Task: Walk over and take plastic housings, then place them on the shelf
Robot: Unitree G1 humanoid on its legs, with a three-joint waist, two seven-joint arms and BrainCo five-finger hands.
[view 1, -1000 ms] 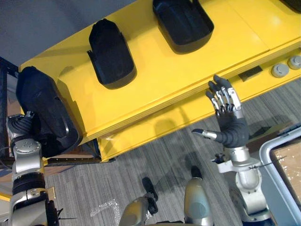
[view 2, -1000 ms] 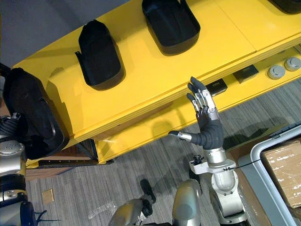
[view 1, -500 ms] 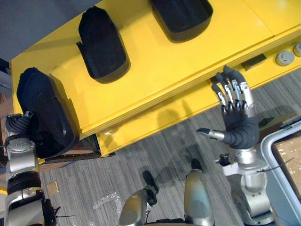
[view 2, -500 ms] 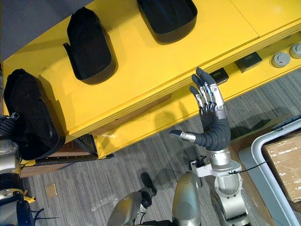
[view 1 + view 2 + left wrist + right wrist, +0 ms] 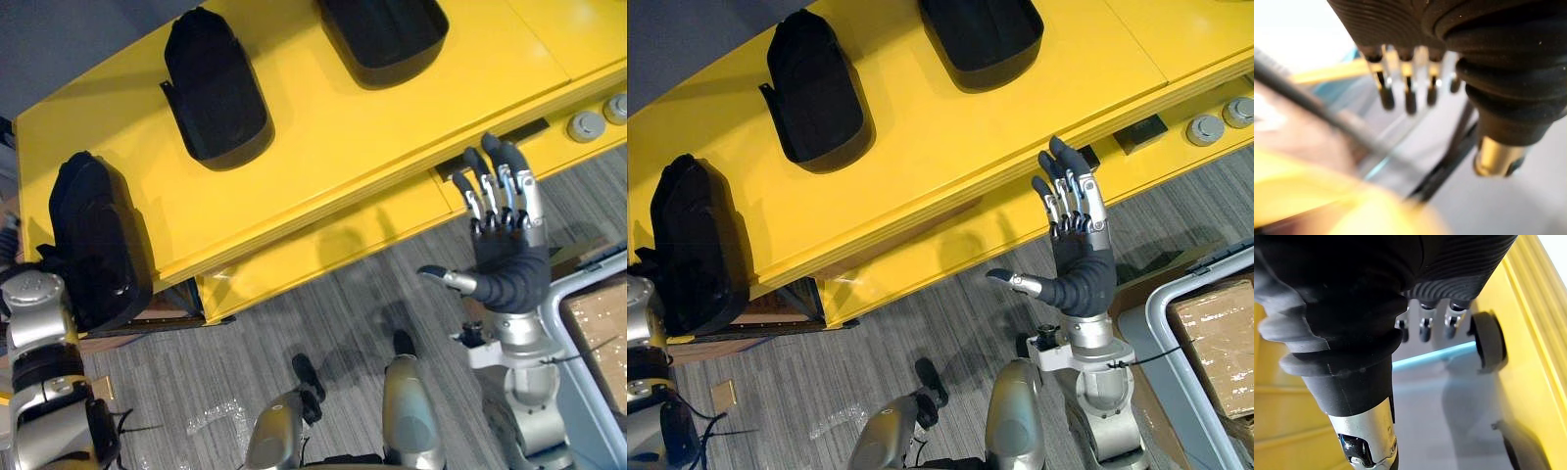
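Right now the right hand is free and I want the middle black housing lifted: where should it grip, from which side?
Pinch the side wall of the middle housing at its broad near end, coming from above with the right hand: it seems to lie hollow side up, rim exposed.

Wide bare stretch along the front of the yellow shelf top (image 5: 333, 147), just past the right hand (image 5: 505, 259) raised with straight fingers before its edge. Blocked at the left end by one black housing (image 5: 98, 235), farther back by a second housing (image 5: 216, 83) and a third housing (image 5: 382, 34). Tighter below: lower shelf (image 5: 323, 245) cluttered at right with small black boxes (image 5: 1138, 134) and grey round parts (image 5: 586, 125). Hemmed low right by a grey bin (image 5: 1156, 333).
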